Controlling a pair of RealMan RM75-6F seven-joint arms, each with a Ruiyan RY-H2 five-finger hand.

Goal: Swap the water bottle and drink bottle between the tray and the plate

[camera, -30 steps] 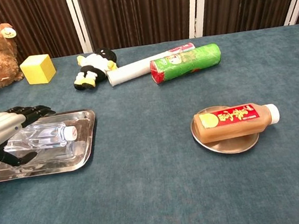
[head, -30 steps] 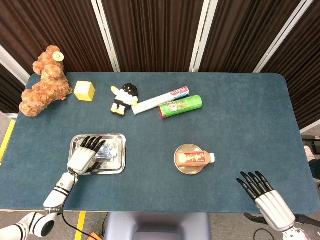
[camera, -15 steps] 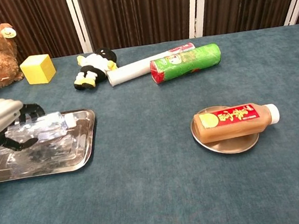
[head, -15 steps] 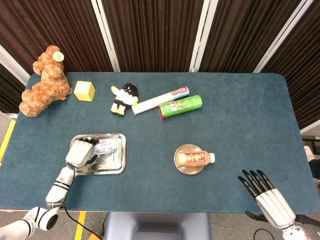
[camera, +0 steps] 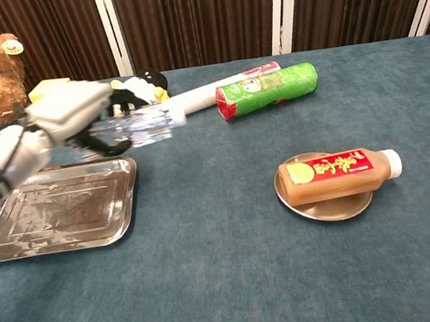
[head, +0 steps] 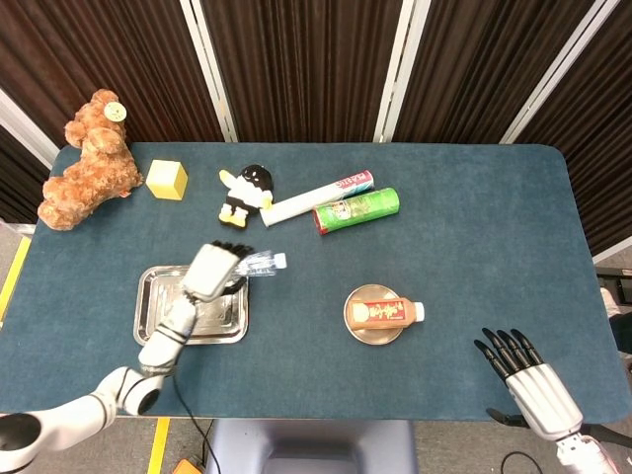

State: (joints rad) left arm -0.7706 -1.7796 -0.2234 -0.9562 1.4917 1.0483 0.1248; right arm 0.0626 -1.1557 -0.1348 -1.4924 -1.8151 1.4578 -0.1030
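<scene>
My left hand [head: 213, 270] [camera: 78, 110] grips the clear water bottle [head: 259, 264] [camera: 146, 127] and holds it in the air above the right edge of the steel tray [head: 158, 321] [camera: 54, 211], cap pointing right. Nothing lies in the tray. The orange drink bottle [head: 385, 314] [camera: 337, 173] with a red label lies on its side on the small round plate [head: 361, 337] [camera: 322, 210], white cap to the right. My right hand [head: 531, 378] hovers open at the table's near right corner, far from both bottles; the chest view does not show it.
Along the back lie a teddy bear [head: 89, 163], a yellow cube [head: 166, 180], a penguin toy [head: 246, 195], a white tube [head: 318, 196] and a green can [head: 355, 209]. Blue cloth covers the table [head: 474, 247].
My left hand closed on the water bottle in the tray, lifted it out and carried it up and to the right. The right hand barely shifted.
</scene>
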